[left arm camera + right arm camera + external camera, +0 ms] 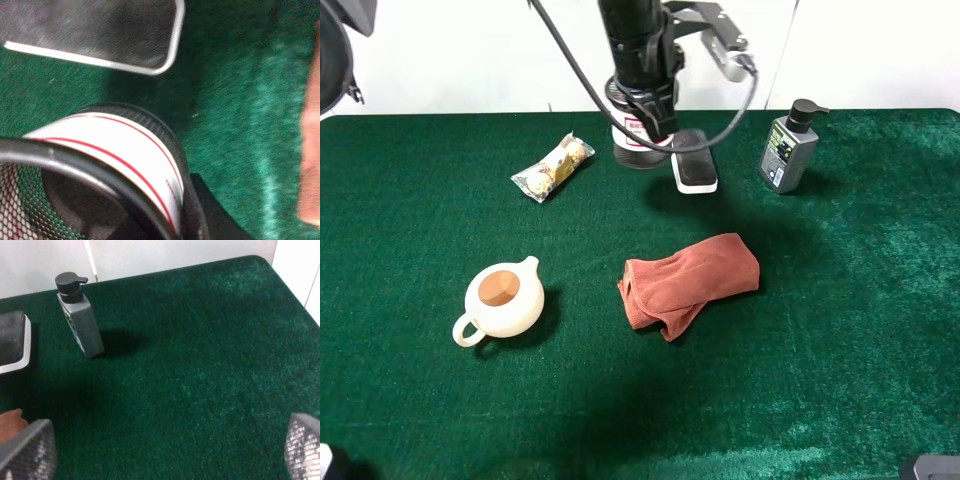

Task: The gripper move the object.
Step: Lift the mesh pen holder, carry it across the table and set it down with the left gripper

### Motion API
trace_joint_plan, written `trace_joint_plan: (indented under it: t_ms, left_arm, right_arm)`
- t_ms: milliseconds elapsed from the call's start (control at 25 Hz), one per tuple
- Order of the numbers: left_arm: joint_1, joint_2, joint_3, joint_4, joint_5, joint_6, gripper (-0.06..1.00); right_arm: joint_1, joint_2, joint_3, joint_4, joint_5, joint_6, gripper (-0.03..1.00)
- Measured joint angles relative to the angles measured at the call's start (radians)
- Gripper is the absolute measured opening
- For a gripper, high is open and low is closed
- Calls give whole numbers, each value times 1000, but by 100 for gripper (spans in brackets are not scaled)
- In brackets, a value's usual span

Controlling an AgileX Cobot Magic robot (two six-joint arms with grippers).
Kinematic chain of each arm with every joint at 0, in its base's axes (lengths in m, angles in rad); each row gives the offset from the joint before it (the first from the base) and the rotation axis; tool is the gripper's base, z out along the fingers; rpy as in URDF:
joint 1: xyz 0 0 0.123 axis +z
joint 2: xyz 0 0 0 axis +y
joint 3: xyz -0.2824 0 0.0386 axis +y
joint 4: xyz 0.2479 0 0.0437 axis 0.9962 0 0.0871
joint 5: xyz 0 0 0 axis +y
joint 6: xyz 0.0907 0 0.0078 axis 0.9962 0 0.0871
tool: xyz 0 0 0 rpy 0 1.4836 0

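The black wire-mesh pen cup (629,143) with a white label and red print is held up off the green cloth at the back middle. My left gripper (654,118) holds it from above and is shut on its rim. In the left wrist view the cup (115,147) fills the lower left of the frame, with one black finger (212,217) against its outer wall; the other finger is hidden. My right gripper (162,452) is open and empty over bare green cloth, with only its fingertips (27,450) showing; it sits at the front right corner (932,468).
A flat black pad with a white rim (695,172) lies just right of the cup. A grey pump bottle (789,150) stands at the back right. A rust cloth (690,280) lies mid-table, a cream teapot (505,300) at the front left, a snack packet (552,168) at the back left.
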Motion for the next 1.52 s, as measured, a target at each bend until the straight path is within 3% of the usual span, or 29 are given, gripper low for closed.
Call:
trace_joint_plan:
  t_ms: [1080, 1520]
  left_arm:
    - [-349, -66, 0, 44, 39, -267, 8]
    - [-431, -66, 0, 54, 40, -338, 8]
  right_arm:
    - [0, 0, 0, 0, -1, 0, 70]
    - [0, 0, 0, 0, -1, 0, 70]
